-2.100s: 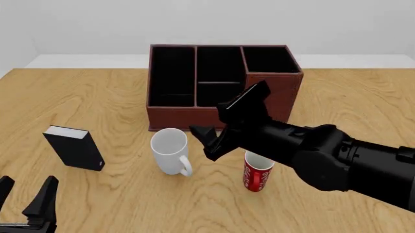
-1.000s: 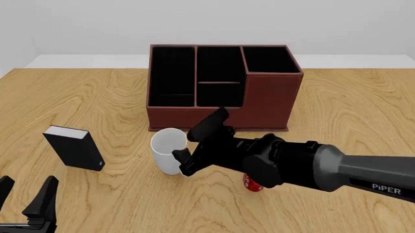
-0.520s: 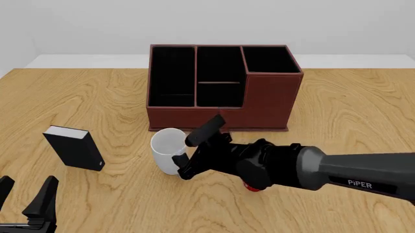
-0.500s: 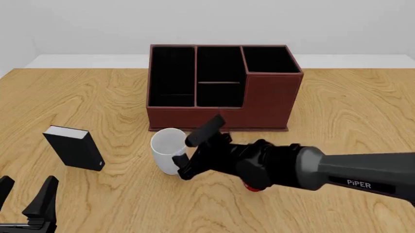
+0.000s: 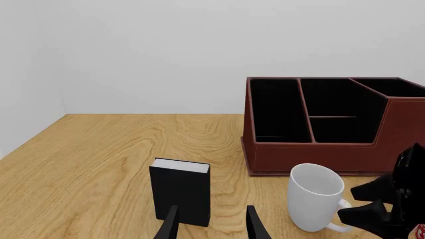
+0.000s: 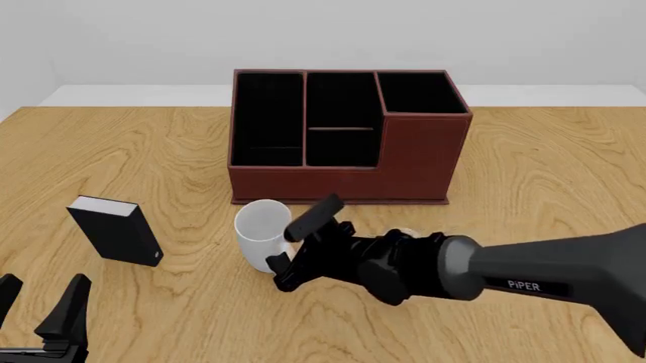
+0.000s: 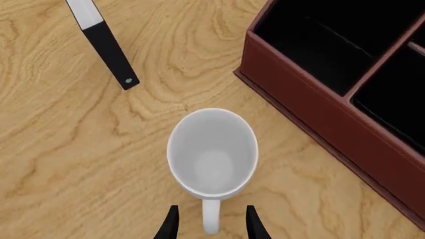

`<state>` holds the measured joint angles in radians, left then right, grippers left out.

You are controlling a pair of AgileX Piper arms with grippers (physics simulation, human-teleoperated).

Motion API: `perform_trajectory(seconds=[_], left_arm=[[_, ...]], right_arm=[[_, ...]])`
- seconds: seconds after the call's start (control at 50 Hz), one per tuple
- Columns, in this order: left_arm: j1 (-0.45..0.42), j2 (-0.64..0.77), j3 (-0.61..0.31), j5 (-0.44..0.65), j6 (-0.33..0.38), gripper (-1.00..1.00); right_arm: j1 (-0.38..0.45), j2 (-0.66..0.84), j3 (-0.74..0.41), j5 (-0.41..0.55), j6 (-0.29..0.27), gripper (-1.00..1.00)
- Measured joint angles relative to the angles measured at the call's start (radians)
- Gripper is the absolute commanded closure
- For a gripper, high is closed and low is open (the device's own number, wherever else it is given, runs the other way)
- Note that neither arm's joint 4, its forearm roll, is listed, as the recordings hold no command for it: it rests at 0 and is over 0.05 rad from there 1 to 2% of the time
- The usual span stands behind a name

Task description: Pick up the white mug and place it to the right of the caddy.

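Observation:
The white mug (image 6: 259,228) stands upright on the table in front of the caddy (image 6: 414,159), its handle toward the camera side. My right gripper (image 6: 295,243) is low at the mug's handle. In the right wrist view the mug (image 7: 212,152) is seen from above, and the two fingers (image 7: 170,225) stand open on either side of the handle without touching it. The caddy's wall (image 7: 312,117) lies close beyond. My left gripper (image 6: 41,314) is open and empty at the near left table edge. The left wrist view shows the mug (image 5: 315,196) and the caddy (image 5: 398,132).
A small black box with a white top (image 6: 116,231) stands upright left of the mug, and also shows in the wrist views (image 5: 180,193) (image 7: 106,47). The red mug is almost hidden behind my right arm; only a red sliver (image 5: 418,232) shows.
My right gripper has come down from above the caddy's front toward the table and moved left, so its open fingers now straddle the white mug's handle. The left arm has not moved.

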<state>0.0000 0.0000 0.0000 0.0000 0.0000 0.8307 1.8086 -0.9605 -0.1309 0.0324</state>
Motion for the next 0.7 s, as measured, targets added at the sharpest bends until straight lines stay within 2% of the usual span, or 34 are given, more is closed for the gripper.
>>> perform_trajectory(seconds=[0.56, 0.58, 0.7], left_arm=[[0.0, 0.0, 0.0, 0.0, 0.0, -1.0], [0.0, 0.0, 0.0, 0.0, 0.0, -1.0], [0.0, 0.0, 0.0, 0.0, 0.0, -1.0]], right_arm=[[0.001, 0.076, 0.001, -0.035, 0.016, -1.0], [0.0, 0.077, 0.001, -0.036, 0.015, 1.0], [-0.001, 0.078, 0.003, -0.042, 0.014, 1.0]])
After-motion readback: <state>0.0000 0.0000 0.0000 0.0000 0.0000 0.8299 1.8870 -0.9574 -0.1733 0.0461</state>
